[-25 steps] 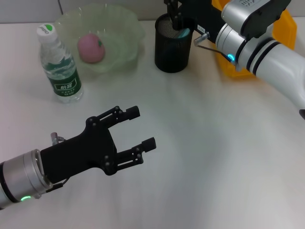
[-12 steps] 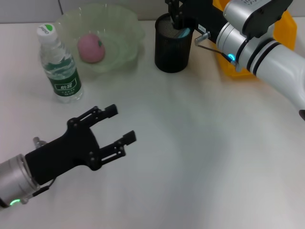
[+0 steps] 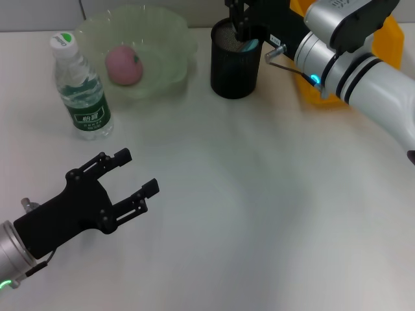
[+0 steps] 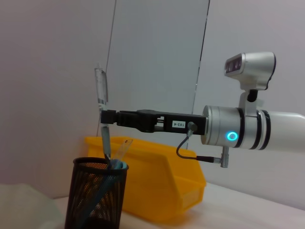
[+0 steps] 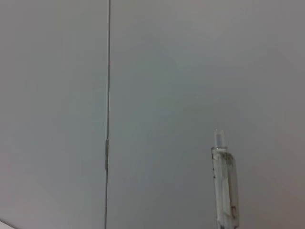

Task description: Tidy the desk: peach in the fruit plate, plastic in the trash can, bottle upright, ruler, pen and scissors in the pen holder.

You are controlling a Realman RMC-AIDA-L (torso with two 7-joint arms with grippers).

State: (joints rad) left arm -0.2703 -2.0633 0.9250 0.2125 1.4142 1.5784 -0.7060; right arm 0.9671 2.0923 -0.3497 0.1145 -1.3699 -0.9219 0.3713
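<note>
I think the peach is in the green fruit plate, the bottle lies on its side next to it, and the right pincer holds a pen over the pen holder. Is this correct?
One detail is wrong: the bottle stands upright beside the fruit plate, as the head view shows. The rest holds: the peach sits in the plate, and the right pincer holds a pen over the pen holder.

Lab bench: white table [image 3: 259, 194], yellow bin [image 4: 157, 186].
</note>
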